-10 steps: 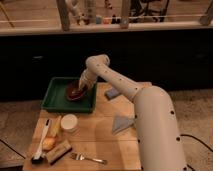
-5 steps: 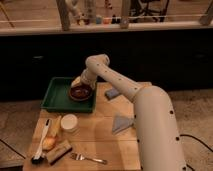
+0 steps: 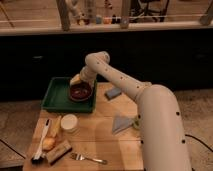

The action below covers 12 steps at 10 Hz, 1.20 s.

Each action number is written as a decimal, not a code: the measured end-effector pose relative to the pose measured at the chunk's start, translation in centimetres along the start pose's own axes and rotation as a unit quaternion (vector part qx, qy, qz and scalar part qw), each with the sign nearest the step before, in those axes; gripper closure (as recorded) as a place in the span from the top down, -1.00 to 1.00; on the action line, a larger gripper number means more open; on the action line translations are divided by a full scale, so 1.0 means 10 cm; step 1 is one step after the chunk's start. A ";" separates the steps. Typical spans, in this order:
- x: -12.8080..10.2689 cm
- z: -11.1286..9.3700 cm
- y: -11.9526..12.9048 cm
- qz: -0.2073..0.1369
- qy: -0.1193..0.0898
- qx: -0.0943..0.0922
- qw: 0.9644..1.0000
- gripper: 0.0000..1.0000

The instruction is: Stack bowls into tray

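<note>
A wooden worktop stands before a dark counter. One dark green tray sits at its 10 o'clock corner. One reddish-brown bowl lies inside the tray, toward 3 o'clock. The claw hangs at the bowl's 11 o'clock rim; I cannot tell whether it is open or closed. One white round container and one fork lie toward 7 o'clock.

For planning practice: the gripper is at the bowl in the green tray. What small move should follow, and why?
Probably lift the gripper clear of the bowl: the gripper is at its far rim, and the bowl already rests in the tray.
</note>
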 end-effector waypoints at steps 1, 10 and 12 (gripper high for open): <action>0.01 -0.05 -0.04 -0.004 0.005 0.001 1.000 0.60; 0.05 -0.18 -0.14 -0.019 0.017 0.006 1.000 0.60; 0.05 -0.21 -0.15 -0.023 0.020 0.006 1.000 0.60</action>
